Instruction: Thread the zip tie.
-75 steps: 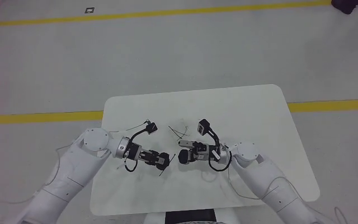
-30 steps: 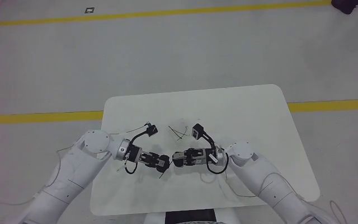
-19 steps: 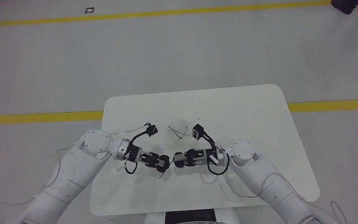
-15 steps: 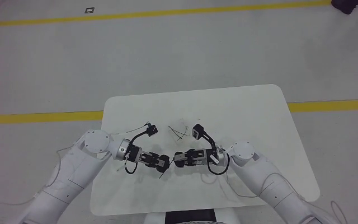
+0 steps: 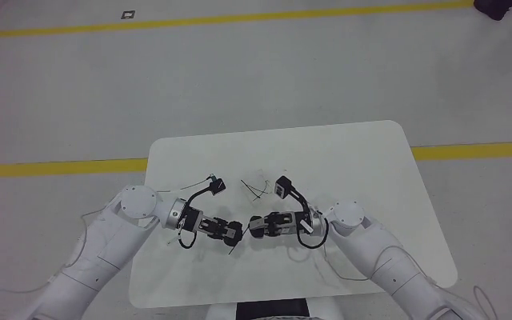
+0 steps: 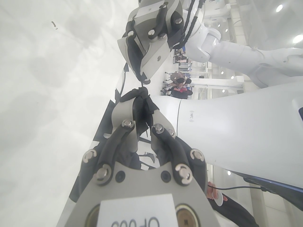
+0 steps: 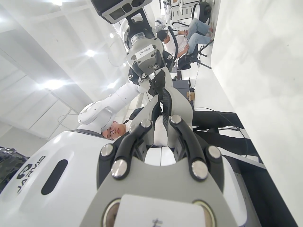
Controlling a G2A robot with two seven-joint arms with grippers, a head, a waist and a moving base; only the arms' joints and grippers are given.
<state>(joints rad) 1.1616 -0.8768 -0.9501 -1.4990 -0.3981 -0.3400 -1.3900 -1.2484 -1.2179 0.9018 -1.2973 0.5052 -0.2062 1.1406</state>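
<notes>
Both grippers meet tip to tip over the front middle of the white table (image 5: 360, 160). My left gripper (image 5: 235, 232) is shut, and a thin black zip tie (image 6: 142, 85) pokes out from its black pads toward the other arm. My right gripper (image 5: 255, 226) is shut on the other end of that short stretch. In the left wrist view my own fingertips (image 6: 132, 94) almost touch the right gripper (image 6: 142, 79). From the right wrist, my right gripper (image 7: 161, 94) faces the left gripper (image 7: 155, 77) close ahead. A black tail of the tie (image 5: 230, 246) hangs below the left gripper.
A few loose black zip ties (image 5: 254, 189) lie on the table just beyond the grippers. A small dark speck (image 6: 54, 25) rests on the surface. The table's front edge (image 5: 240, 300) is close behind the arms; open surface lies to the right and at the back.
The right gripper has moved left from a small gap until its tips meet the left gripper's. Over the last half second both arms stay nearly still.
</notes>
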